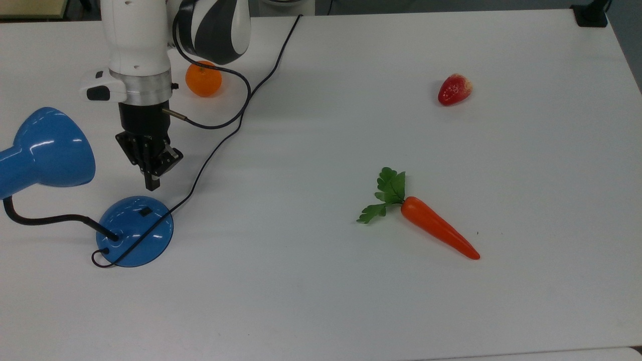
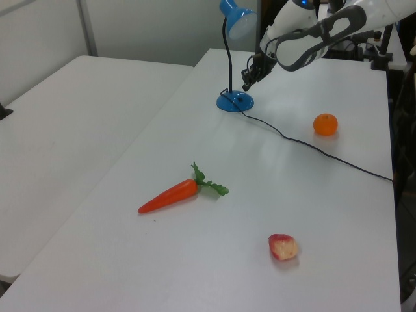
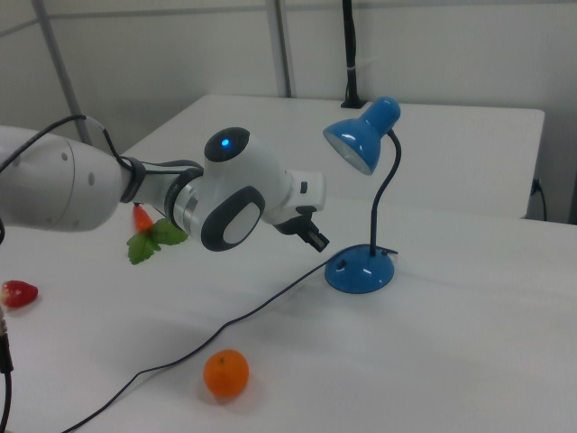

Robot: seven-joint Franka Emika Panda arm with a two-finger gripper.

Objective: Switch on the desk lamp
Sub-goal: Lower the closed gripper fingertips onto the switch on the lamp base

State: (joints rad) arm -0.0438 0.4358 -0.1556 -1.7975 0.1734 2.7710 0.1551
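Observation:
The desk lamp stands at the top view's left, with its glossy blue bell shade (image 1: 50, 148), black gooseneck (image 1: 50, 219) and round blue base (image 1: 134, 230). A small black switch (image 1: 145, 212) sits on the base's upper part. Its thin black cord (image 1: 235, 125) loops off the base and runs to the table's far edge. My gripper (image 1: 152, 184) points down just above the base in the top view, a short way from the switch, fingers shut with nothing in them. In the left view the gripper (image 2: 246, 86) hovers over the base (image 2: 235, 101); in the right view the gripper (image 3: 320, 241) is left of the base (image 3: 361, 269).
An orange (image 1: 203, 80) lies behind the arm, partly covered by it. A strawberry (image 1: 455, 89) and a carrot (image 1: 436, 228) lie on the white table (image 1: 321, 301) toward the top view's right. A black clamp (image 1: 592, 15) sits at the far right corner.

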